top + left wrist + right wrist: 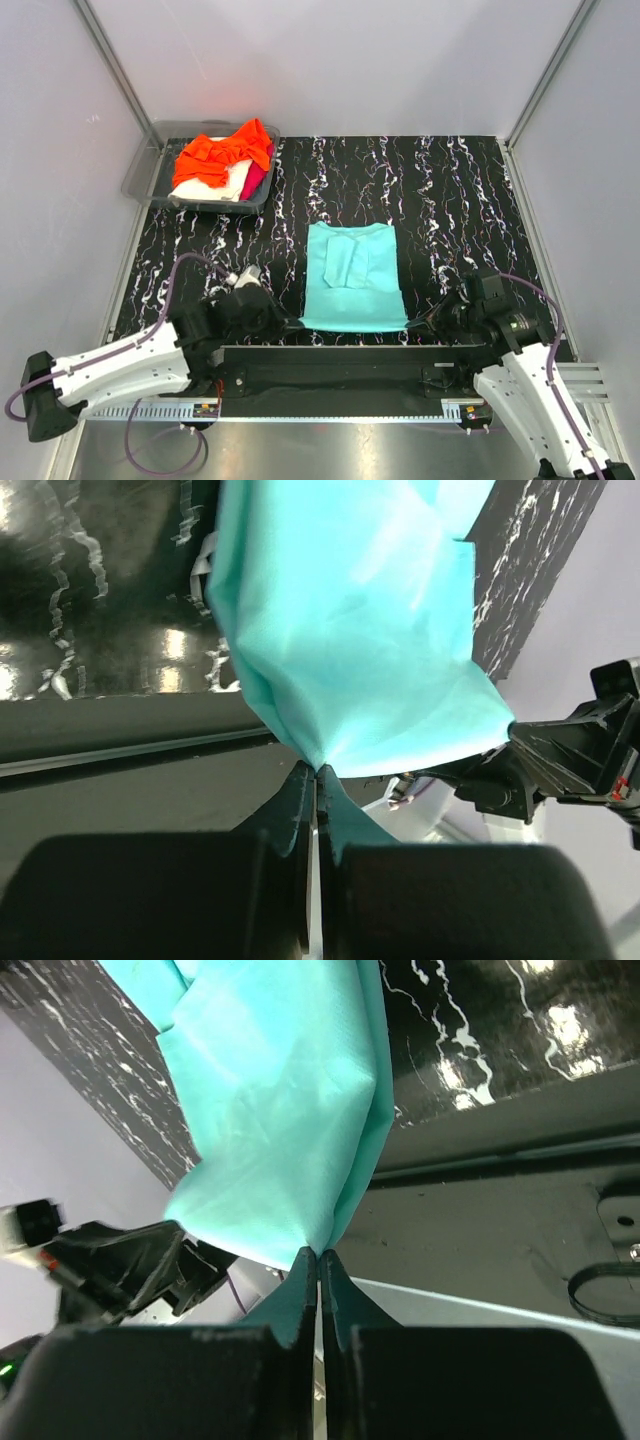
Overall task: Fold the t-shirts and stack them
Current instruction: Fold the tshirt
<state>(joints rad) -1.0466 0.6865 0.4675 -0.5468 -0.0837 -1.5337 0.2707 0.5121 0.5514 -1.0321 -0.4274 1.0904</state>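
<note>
Together, left gripper (317,770) and right gripper (319,1252) clamp the two near corners of the turquoise t-shirt (355,290) at the near edge of the table (450,200); its long axis runs away toward the far edge.

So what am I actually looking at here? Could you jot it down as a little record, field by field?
shirt being folded: turquoise t-shirt, partly folded, lying on the black table
left gripper: shut on the shirt's near left corner
right gripper: shut on its near right corner
waiting pile: orange t-shirt on top, cream-white t-shirt and magenta t-shirt beneath, in the grey tray
stack: not yet started
</note>
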